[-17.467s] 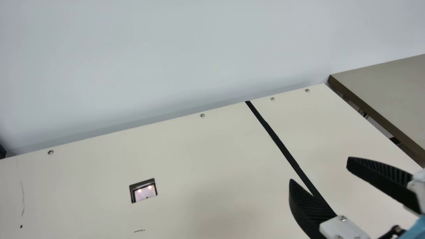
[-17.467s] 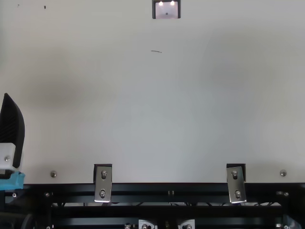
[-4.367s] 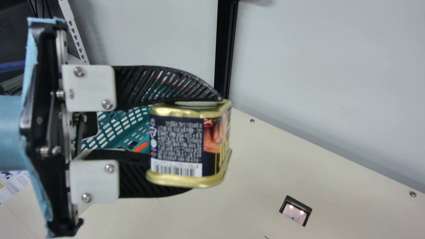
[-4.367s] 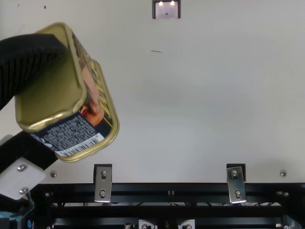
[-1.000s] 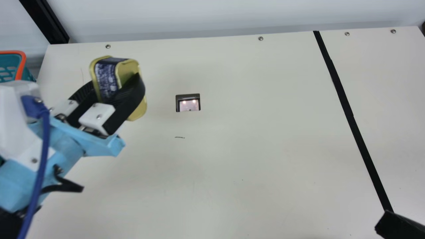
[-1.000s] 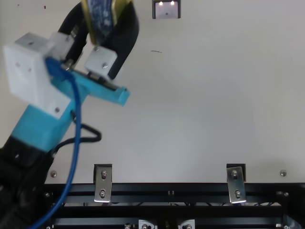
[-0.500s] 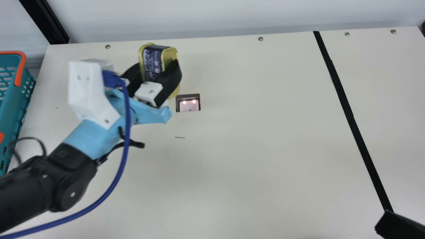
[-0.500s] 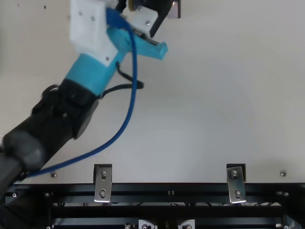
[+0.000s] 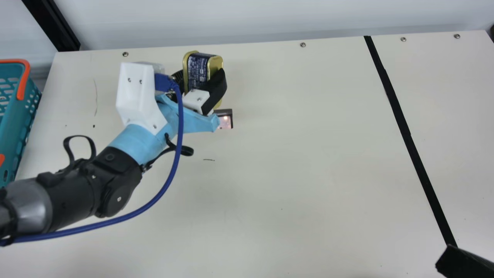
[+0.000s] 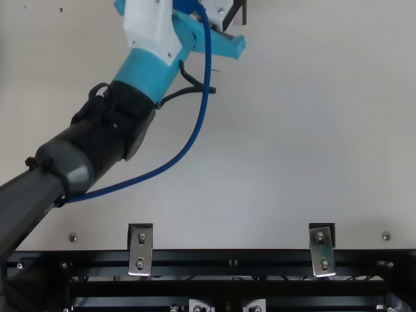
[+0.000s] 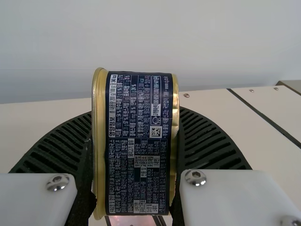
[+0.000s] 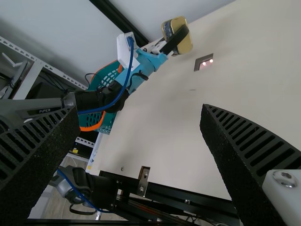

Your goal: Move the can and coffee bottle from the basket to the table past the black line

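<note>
The pale wall (image 9: 270,19) stood behind the cream table (image 9: 308,173), which spanned most of the main view. The left arm (image 9: 73,197) extended over the table from the main view's left edge. The black frame rail (image 10: 231,259) ran across the lower part of the top view. The teal basket (image 9: 15,127), fitted with orange handles, was located at the table's left edge, partly cut off by the main view's border. The black line (image 9: 406,133) ran obliquely along the table's right-hand portion. The blue cable (image 9: 174,166) followed the left arm in a loose curve. The right gripper (image 9: 463,263) was positioned at the main view's lower right corner, close to the near end of the black line; in the right wrist view its fingers were wide apart, with nothing between them. The left gripper (image 9: 202,83) was closed onto the can, its fingers parted by the can's width and in contact with opposite sides. The can (image 9: 197,69) was held above the table, between the basket and the black line, on the basket side of that line. Its dark printed side faced the left wrist camera. Two metal brackets (image 10: 140,250) were mounted at the rail. The framed recess (image 9: 227,122) was set in the table near the can. Small screws (image 9: 303,44) lined the table's far edge.
</note>
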You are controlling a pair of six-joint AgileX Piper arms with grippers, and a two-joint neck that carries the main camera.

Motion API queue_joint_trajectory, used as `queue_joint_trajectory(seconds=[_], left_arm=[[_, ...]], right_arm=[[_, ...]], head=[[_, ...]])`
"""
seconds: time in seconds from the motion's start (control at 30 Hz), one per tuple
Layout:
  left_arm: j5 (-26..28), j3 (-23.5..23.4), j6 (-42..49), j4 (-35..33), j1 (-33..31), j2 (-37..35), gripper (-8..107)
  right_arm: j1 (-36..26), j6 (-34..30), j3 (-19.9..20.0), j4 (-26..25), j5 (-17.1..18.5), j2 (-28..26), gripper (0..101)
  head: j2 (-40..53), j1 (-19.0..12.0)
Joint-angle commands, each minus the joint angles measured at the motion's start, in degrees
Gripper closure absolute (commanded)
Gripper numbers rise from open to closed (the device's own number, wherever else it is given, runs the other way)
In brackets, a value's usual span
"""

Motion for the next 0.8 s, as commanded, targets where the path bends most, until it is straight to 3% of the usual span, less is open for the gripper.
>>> queue_joint_trajectory(seconds=[0.0,0.77], left_arm=[[0.2,-0.9,0.0,0.1,0.2,0.7,89],[5.0,-12.6,1.5,0.9,1.4,8.5,89]], right_arm=[[0.0,0.0,0.0,0.0,0.0,0.0,0],[0.0,0.0,0.0,0.0,0.0,0.0,0]], head=[[-0.4,-0.5],[-0.4,-0.5]])
